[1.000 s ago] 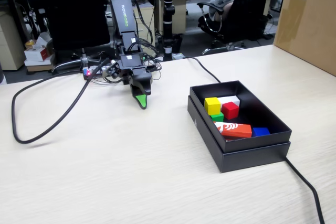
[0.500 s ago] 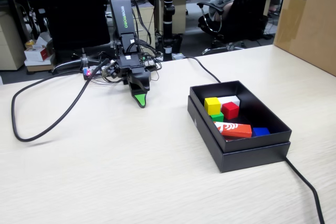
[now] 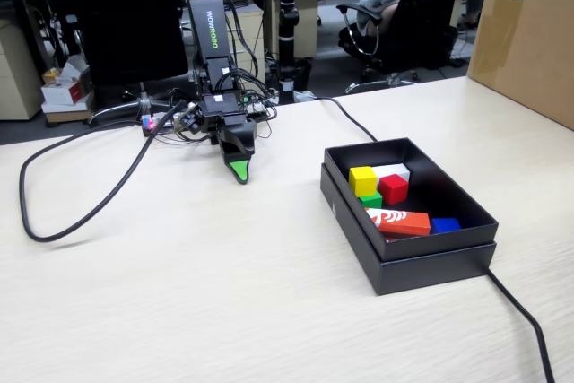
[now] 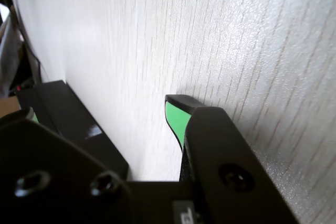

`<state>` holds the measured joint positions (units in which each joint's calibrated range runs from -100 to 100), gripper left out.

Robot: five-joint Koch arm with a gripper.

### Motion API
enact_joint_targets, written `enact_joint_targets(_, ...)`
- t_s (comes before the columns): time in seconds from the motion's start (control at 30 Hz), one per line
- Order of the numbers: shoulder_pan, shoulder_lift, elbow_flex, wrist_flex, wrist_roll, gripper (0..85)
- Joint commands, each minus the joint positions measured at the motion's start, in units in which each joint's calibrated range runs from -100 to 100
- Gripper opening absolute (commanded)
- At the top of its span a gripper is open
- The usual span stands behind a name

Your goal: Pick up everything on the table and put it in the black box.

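The tool (image 3: pixel 238 170) rested tip-down on the table (image 3: pixel 179 293), upper left of centre in the fixed view, gripping nothing; whether its jaws were parted could not be told. The box (image 3: pixel 408 262) sat right of centre. Inside it lay the yellow cube (image 3: pixel 362 180), red cube (image 3: pixel 393 188) and green cube (image 3: pixel 370 200), beside a white block (image 3: pixel 392 170) and a red-orange bar (image 3: pixel 398 220).

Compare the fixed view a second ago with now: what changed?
The gripper stayed where it was, its green tip still in the same spot in the fixed view; nothing was grasped or released. The yellow cube, red cube and green cube stayed in the black box.
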<state>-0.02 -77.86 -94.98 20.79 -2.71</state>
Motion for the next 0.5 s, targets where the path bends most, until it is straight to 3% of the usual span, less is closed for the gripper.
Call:
enact_joint_targets(0.0, 0.00, -0.10, -0.12, 0.07, -0.05, 48.5)
enact_joint_targets(0.47, -0.20, -0.33, -0.40, 0.07, -0.05, 48.5)
